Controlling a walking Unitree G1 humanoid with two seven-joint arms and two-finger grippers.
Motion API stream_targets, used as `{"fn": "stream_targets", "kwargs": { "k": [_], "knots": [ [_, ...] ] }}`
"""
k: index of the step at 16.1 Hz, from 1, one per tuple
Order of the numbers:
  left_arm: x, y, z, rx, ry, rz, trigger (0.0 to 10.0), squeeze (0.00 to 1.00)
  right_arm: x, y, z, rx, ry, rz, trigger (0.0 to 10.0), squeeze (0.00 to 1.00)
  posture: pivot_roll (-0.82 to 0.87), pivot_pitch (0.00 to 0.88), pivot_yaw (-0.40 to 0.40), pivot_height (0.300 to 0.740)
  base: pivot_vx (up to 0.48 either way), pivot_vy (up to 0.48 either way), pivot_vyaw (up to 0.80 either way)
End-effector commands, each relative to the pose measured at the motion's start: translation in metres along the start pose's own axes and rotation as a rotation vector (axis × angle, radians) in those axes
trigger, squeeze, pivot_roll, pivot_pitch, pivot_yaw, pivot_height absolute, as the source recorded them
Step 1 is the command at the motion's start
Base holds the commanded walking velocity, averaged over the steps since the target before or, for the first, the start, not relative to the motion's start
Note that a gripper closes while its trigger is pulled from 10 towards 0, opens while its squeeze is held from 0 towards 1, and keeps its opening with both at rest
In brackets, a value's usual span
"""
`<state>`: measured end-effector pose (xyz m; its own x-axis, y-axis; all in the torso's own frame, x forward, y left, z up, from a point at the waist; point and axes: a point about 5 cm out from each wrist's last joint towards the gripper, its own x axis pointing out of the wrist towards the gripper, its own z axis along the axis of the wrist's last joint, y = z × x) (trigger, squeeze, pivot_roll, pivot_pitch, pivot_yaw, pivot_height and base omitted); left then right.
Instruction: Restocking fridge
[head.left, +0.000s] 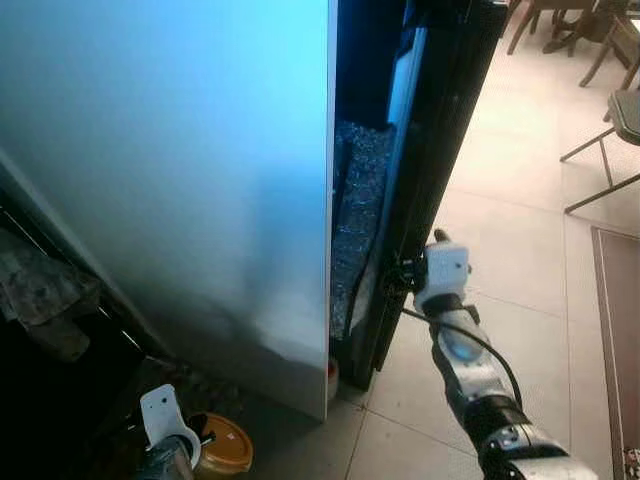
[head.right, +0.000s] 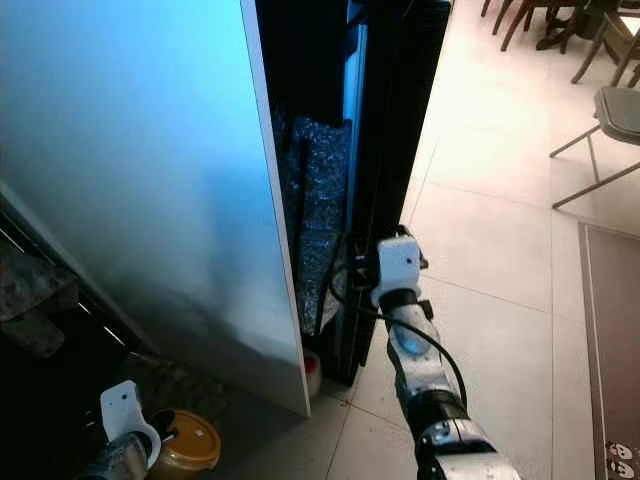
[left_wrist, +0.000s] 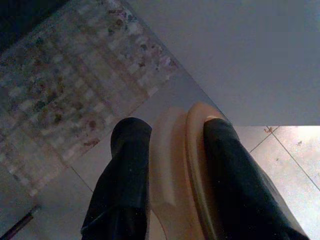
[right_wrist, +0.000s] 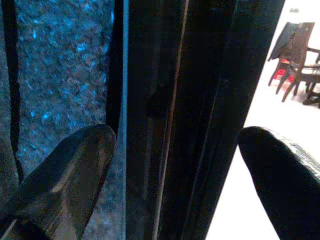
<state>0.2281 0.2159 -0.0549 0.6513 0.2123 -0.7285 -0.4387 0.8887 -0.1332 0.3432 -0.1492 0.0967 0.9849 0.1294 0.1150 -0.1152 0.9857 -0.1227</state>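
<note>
- left eye view: the fridge (head.left: 170, 180) is a big silver box, and its dark door (head.left: 440, 130) stands open just a little. the right gripper (head.left: 400, 272) is up at the edge of that door, near the bottom half. the left gripper (head.left: 185, 440) hangs low by the bottom corner of the fridge, holding a jar with an orange lid (head.left: 222, 448).
- right eye view: same scene. a chair (head.right: 600, 130) stands well apart on the tiled floor (head.right: 490, 230).
- left wrist view: the two black fingers (left_wrist: 125, 185) are closed on the jar, one on its lid, the other on its base. a patterned mat (left_wrist: 65, 85) lies under it.
- right wrist view: the two black fingers (right_wrist: 65, 175) are spread wide, with the door edge between them. they do not squeeze it yet.
- the step, i think: opening the door so the jar can go in.
- next, i think: the right fingers need to close on the door edge and pull it wide, slowly, so they do not slip off.
</note>
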Motion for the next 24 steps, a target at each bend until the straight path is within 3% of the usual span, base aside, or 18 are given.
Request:
{"fn": "stream_targets", "kwargs": {
  "k": [1, 16, 24],
  "knots": [
    [-0.001, 0.005, -0.006, 0.020, 0.018, 0.017, 10.0, 0.00, 0.003, 0.001, 0.000, 0.005, 0.014, 0.009, 10.0, 0.00, 0.06, 0.067, 0.040, 0.740, 0.000, 0.000, 0.00],
    [0.000, 0.004, -0.002, 0.027, 0.005, 0.014, 10.0, 0.00, 0.030, -0.008, 0.025, -0.013, -0.003, -0.026, 10.0, 0.00, 0.07, 0.075, 0.038, 0.740, 0.000, 0.000, 0.00],
    [-0.001, 0.004, -0.004, 0.021, 0.013, 0.007, 10.0, 0.00, 0.016, -0.031, 0.013, -0.011, 0.007, -0.212, 10.0, 0.00, 0.07, 0.072, 0.035, 0.740, 0.000, 0.000, 0.00]
  ]
}}
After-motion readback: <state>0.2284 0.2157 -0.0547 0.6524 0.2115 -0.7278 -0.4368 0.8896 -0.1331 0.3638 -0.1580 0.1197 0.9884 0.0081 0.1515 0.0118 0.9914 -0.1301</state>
